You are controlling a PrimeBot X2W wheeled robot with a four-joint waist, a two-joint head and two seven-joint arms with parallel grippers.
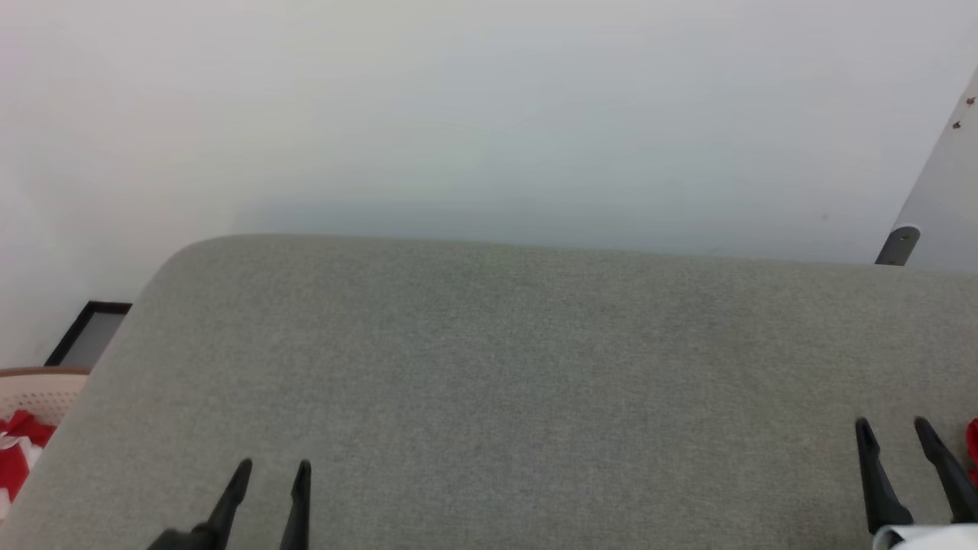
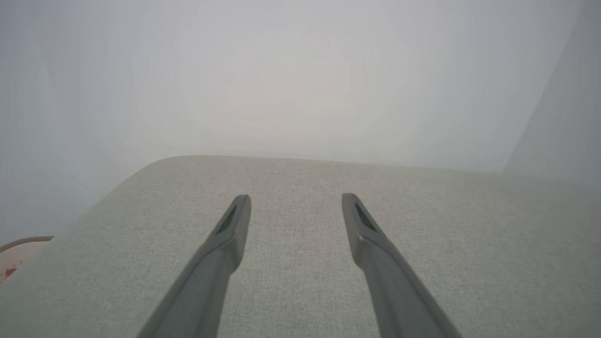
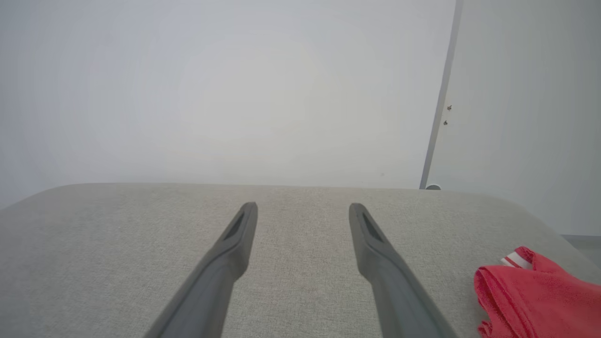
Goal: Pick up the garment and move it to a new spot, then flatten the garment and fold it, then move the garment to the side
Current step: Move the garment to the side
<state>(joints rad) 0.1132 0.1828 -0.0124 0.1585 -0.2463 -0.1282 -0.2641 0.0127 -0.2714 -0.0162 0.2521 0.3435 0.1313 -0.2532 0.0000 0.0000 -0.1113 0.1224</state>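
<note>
Your left gripper [image 1: 274,464] is at the lower left of the head view. Its two long dark fingers are spread wide with nothing between them, and the left wrist view shows bare cloth in the gap. Your right gripper [image 1: 892,422] is at the lower right, fingers likewise spread apart and holding nothing. Both are over the broad grey-beige woven upholstered cushion [image 1: 489,367] with its rounded far-left corner. Contact between fingertips and cushion: none.

The bright red soft fabric garment [image 3: 535,291], with a white-and-red striped trim band showing at its top, lies crumpled on the cushion just to the right of your right gripper and apart from its fingers. In the head view you see only a red sliver of it at the right edge.

Beyond the cushion's left edge stands a cream perforated basket with a brown rim [image 1: 38,389], holding red-and-white cloth [image 1: 19,451]. Behind it a black-framed panel [image 1: 88,332] leans at the plain white wall [image 1: 489,114]. At far right is a pale door edge [image 1: 947,183] with a grey fitting [image 1: 900,244] at its foot.
</note>
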